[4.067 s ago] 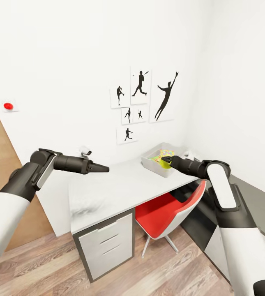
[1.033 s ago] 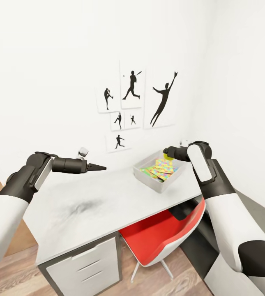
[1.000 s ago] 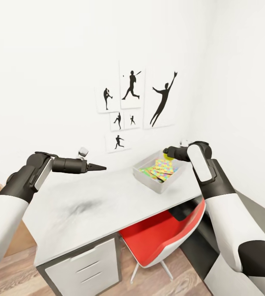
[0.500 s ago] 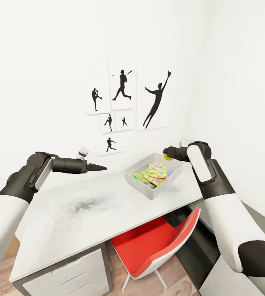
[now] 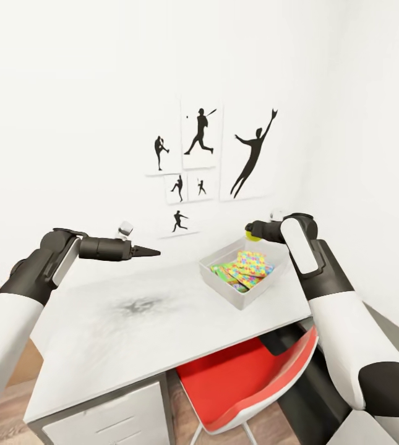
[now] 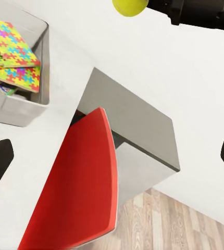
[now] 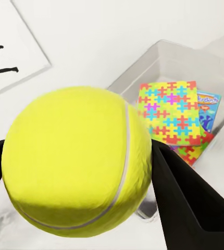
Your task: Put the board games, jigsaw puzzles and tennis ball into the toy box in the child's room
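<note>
Two puzzles (image 5: 248, 264) already lie flat in the box (image 5: 231, 293) on the worktop (image 5: 131, 321), and the right wrist view shows the edge of a printed blue card (image 7: 210, 107) under them, possibly a board game, though too little of it shows to be sure. The ball (image 5: 253, 234) is not yet in: the right gripper (image 5: 251, 230) has its fingers closed on it, holding it in the air above the box's far rim, clear of the puzzles. The robot's remaining step with it looks to be carrying it over the box's middle and letting go. The left gripper (image 5: 151, 251) hovers above the worktop's bare middle, well apart from the box; its fingers stand apart in the left wrist view and carry nothing. The rest of the worktop in view carries no toys, so the table's share seems nearly done. How many board games are in the box cannot be counted from here.
</note>
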`<state>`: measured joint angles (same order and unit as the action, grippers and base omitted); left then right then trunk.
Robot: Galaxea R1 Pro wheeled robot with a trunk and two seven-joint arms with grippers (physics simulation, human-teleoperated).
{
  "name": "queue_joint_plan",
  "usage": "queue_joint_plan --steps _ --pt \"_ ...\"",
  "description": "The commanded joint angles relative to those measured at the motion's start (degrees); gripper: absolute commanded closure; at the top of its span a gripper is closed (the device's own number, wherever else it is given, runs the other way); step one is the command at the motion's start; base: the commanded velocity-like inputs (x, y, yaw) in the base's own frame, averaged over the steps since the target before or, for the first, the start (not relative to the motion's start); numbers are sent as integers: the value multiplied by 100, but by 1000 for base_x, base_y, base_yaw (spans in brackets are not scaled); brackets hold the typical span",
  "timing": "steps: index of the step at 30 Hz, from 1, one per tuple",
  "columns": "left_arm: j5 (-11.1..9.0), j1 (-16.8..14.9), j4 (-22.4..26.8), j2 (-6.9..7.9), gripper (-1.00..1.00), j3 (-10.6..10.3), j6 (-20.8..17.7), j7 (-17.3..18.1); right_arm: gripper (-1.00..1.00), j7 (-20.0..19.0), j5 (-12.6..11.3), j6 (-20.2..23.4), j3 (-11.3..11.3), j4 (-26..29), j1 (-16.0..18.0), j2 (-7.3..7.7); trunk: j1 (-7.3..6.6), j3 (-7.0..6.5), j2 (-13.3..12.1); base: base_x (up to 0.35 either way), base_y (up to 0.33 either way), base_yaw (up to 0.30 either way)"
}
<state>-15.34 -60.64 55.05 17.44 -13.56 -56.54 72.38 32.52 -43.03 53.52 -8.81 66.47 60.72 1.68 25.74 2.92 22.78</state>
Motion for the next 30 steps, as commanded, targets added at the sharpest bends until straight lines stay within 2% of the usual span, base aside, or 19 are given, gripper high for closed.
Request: queue_joint_plan --steps 1,6,14,19,22,23,25,26,28,30 --pt "-21 -9 -3 3 -100 -15 -41 5 100 70 -70 -1 -15 4 4 7 4 8 14 9 -1 224" --pt "-20 -7 -3 -3 -100 -17 -41 5 100 70 -70 0 -11 -2 1 8 4 -15 14 3 0 206" --pt "-16 98 -3 4 -100 -13 -38 56 100 75 -67 -12 -19 -127 -6 -4 4 -20 14 0 0 30" --pt "-31 156 -3 87 -100 12 -36 130 100 65 -59 -30 -2 -946 29 -18 4 -20 14 0 0 1" --pt "-64 187 -3 332 -100 17 -45 162 100 57 -57 -33 1 -1142 54 -34 4 -20 14 0 0 0" --pt "-77 192 -3 471 -100 18 -47 217 100 55 -57 -33 0 -1181 63 -40 4 -20 14 0 0 0" --pt "-81 198 -3 767 -100 20 -45 488 100 49 -57 -34 -3 -1222 73 -56 4 -20 14 0 0 0" --pt "-76 199 -3 836 -100 20 -43 585 100 48 -57 -32 -5 -1228 75 -59 4 -20 14 0 0 0" --pt "-48 201 -25 1142 -100 20 -28 1047 100 43 -60 -28 -38 -1240 78 -65 4 -20 14 0 0 0" --pt "-33 202 -115 1342 -100 16 -18 1238 100 38 -63 -26 -56 -1234 79 -65 4 -20 14 0 0 0"
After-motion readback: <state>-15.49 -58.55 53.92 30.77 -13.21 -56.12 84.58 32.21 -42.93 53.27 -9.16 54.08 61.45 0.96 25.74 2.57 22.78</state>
